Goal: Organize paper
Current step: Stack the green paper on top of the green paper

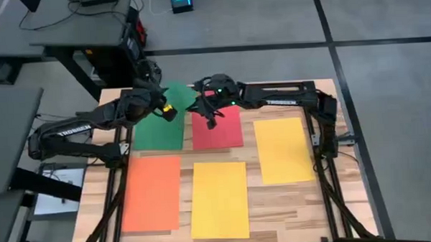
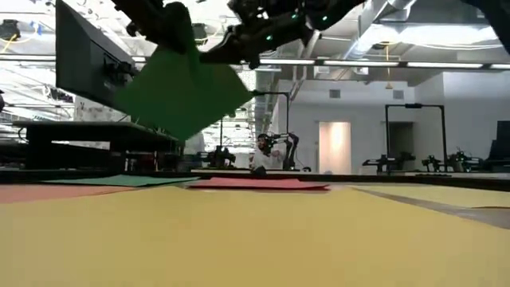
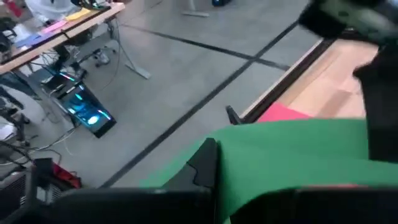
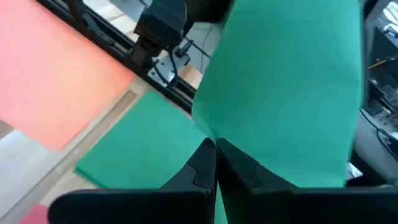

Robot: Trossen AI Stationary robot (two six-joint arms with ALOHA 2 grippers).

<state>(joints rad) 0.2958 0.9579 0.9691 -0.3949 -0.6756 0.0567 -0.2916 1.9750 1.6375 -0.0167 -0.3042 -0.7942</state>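
- Handling note: lifted green rectangular paper sheet (image 2: 179, 92) hangs in the air at the far end of the tabletop, over the gap between a second green sheet lying flat (image 1: 160, 123) and the pink-red sheet (image 1: 217, 126).
- Left tool (image 1: 162, 108) is over the flat green sheet; right tool (image 1: 210, 117) is over the pink-red sheet.
- Right tool is pressed together on an edge of the lifted green sheet, per its wrist view (image 4: 292, 81).
- Left tool also looks pinched on the same sheet, fingers (image 3: 205, 165) against its edge; judged, not certain.
- Judgement on material: very light, thin, limp. It tilts and sags from the held edge, so it will flutter and fold readily. Smooth surface, likely to slip out of a weak pinch.
- Best hold: an edge or corner. A sheet lying flat gives no purchase from above.
- Other sheets flat on the wooden tabletop (image 1: 326, 196): orange sheet (image 1: 151, 193), yellow sheet (image 1: 220, 199), amber-yellow sheet (image 1: 283, 149).
- Obstruction: the two arms are close together at the far edge and could foul each other. A dark metal frame rail (image 1: 326, 171) runs beside the amber-yellow sheet.
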